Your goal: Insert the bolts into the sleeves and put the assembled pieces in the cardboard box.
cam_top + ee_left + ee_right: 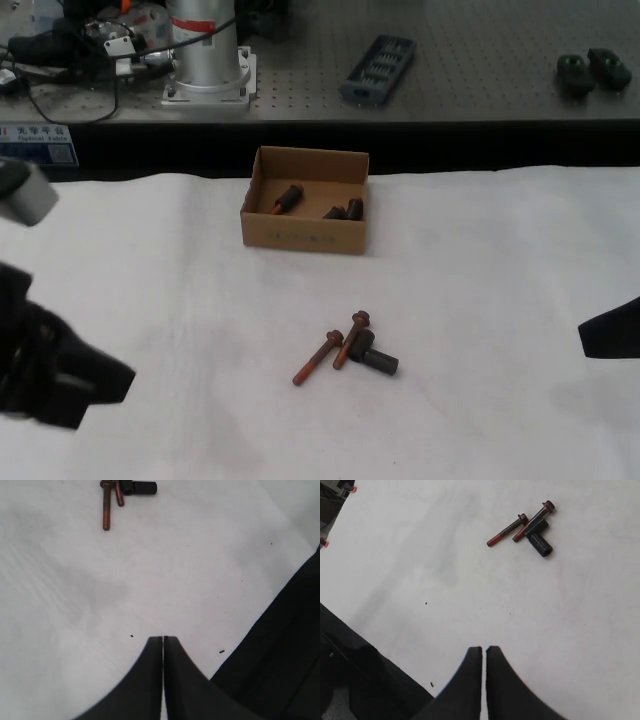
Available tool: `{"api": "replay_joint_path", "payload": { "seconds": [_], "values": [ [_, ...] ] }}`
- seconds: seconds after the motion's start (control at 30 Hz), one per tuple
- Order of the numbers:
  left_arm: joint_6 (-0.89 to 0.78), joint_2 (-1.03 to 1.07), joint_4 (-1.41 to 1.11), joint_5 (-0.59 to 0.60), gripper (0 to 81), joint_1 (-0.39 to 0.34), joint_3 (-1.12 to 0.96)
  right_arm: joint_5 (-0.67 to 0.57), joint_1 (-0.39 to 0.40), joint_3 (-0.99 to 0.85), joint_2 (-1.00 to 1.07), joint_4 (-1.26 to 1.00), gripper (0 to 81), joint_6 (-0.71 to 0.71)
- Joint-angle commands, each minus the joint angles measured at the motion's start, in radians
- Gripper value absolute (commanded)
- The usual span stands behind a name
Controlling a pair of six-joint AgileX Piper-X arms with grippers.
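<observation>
High view: toward 12 o'clock on the white-covered table (500, 300), the cardboard box (300, 236), open-topped, with dark assembled pieces (345, 211) lying inside. Near the centre, toward 6 o'clock from the box and well apart from it, two loose bolts (318, 358) side by side, heads toward 1 o'clock, with black sleeves (381, 361) beside the one nearer 3 o'clock. Left wrist view: left end effector (163, 640) pressed fully together, fingertips meeting, gripping nothing, poised over the white covering; the bolts and a sleeve lying well apart from the fingertips. Right wrist view: right end effector (484, 650) likewise closed tight and empty, above the covering, well apart from the bolts and sleeves.
</observation>
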Motion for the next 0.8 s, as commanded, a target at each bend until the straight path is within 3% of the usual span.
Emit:
{"api": "replay_joint_path", "payload": {
  "seconds": [0.0, 0.33, 0.53, 0.73, 0.77],
  "values": [
    [-0.009, -0.106, -0.009, 0.009, 0.7, -0.001, 0.035, 0.008, 0.001, -0.002, -0.007, -0.010, 2.9, -0.009],
    [-0.009, -0.138, -0.041, 0.008, 0.7, -0.001, 0.035, 0.048, 0.011, -0.005, 0.089, -0.109, 2.9, -0.005],
    [-0.009, -0.138, -0.072, 0.008, 0.7, -0.001, 0.035, 0.056, 0.135, -0.082, 0.317, -0.152, 2.9, -0.025],
    [-0.009, -0.138, -0.093, 0.008, 0.7, -0.001, 0.035, 0.185, 0.243, -0.274, 0.605, -0.141, 0.8, -0.111],
    [-0.009, -0.138, -0.093, 0.008, 0.7, -0.001, 0.035, 0.218, 0.257, -0.313, 0.648, -0.131, 4.3, -0.139]
  ]
}}
